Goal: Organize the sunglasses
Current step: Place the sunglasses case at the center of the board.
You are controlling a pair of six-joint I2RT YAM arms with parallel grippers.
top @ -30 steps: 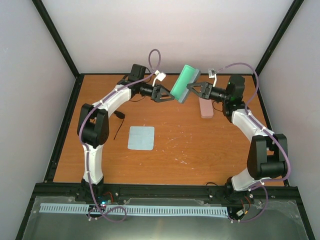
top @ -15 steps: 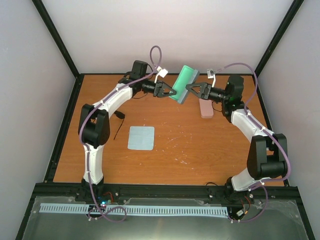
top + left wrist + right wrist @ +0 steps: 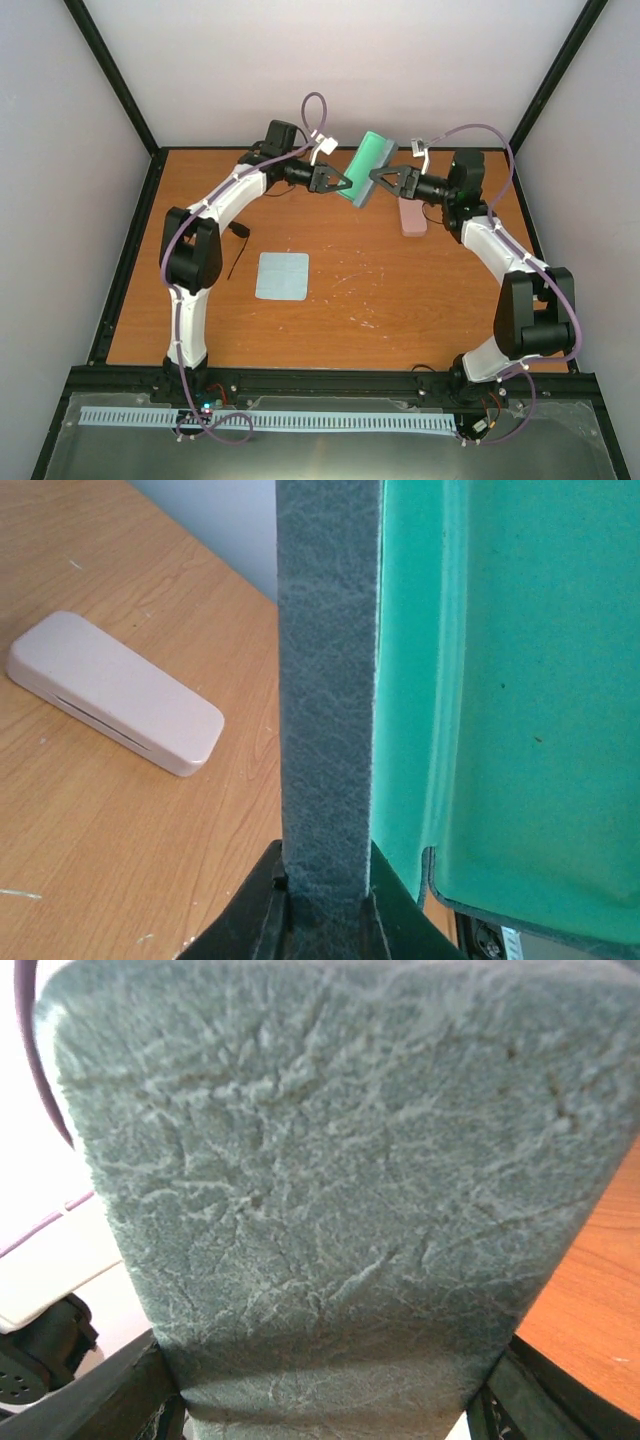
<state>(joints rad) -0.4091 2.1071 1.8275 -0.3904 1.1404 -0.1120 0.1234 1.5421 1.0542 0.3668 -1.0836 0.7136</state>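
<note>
Pale walls (image 3: 350, 60) box in an orange wooden table (image 3: 400, 300) with a black frame (image 3: 127, 260) round it. Up in the air over the far side, an open blue-grey case (image 3: 368, 165) with a green lining hangs between the two grippers. The right gripper (image 3: 378, 178) has its jaws spread wide across the case's felt back and is gripping it. The left gripper (image 3: 342, 184) is pinched down tight on one thin grey edge. A closed pink case (image 3: 412, 217) lies on the table just below the right gripper. A light-blue cloth (image 3: 282, 275) sits well back from the left gripper, toward the bases. The black sunglasses (image 3: 237, 238) lie back there too, beside the left arm, well apart from both grippers.
</note>
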